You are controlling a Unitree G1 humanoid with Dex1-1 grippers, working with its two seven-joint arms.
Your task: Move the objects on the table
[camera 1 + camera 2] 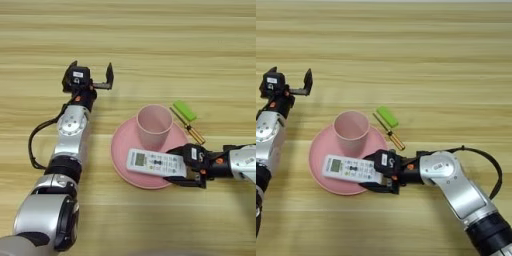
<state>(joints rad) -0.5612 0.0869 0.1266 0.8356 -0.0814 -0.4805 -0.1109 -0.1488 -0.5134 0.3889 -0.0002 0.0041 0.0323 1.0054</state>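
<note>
Nearest to me, the right hand reaches in from four o'clock, its two black fingers clamped on the right end of the white remote. The remote lies flat across the near part of the round pink plate, its little screen toward nine o'clock and the gripped end toward three o'clock, over the plate's rim.

Just behind the remote, at twelve o'clock from it, the pink cup stands upright on the plate, mouth up, close to the remote.

Off the plate, toward two o'clock from the cup, a thin orange-handled screwdriver lies slantwise on the table, and the small green block rests just beyond it, beside the shaft.

Farther back, at ten o'clock from the plate, the left hand hovers over bare wood, fingers spread wide apart and holding nothing, well clear of every object.
</note>
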